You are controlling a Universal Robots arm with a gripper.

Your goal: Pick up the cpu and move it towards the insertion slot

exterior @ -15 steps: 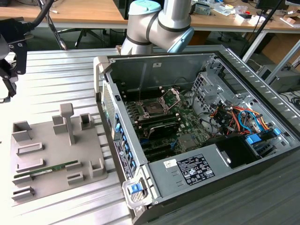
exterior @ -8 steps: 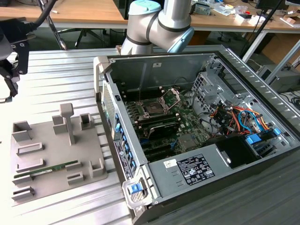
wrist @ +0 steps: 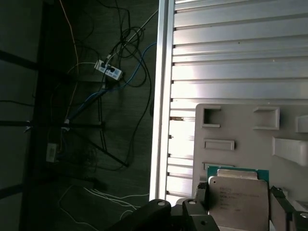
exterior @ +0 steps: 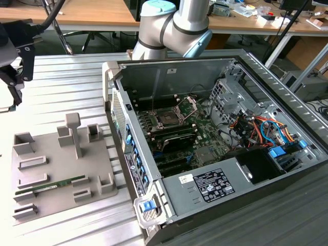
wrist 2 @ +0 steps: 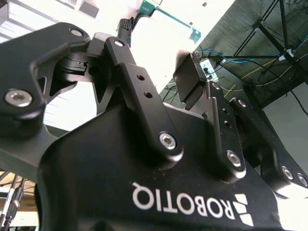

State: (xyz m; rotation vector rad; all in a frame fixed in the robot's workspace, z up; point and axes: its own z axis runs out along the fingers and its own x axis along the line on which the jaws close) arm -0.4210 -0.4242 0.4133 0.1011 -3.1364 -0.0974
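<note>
Black two-finger gripper (wrist: 239,214) looks clamped on the cpu (wrist: 238,195), a flat square chip with a silvery metal lid and green edge, held over the grey moulded parts tray (wrist: 240,154). The fingertips are partly cut off, so treat the grip as probable. You can count pick-up done. The insertion slot (exterior: 167,119), a dark square socket in a silver frame, sits in the open computer case (exterior: 205,189) toward the exterior view's right. It is well apart from the cpu, so the carry is not yet made.

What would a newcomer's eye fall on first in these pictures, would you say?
Probably the open computer case on the exterior view's right, with the insertion slot bare and its bracket raised. Then, in the first wrist view, the silvery cpu held by the end effector above the grey fixture tray.
</note>
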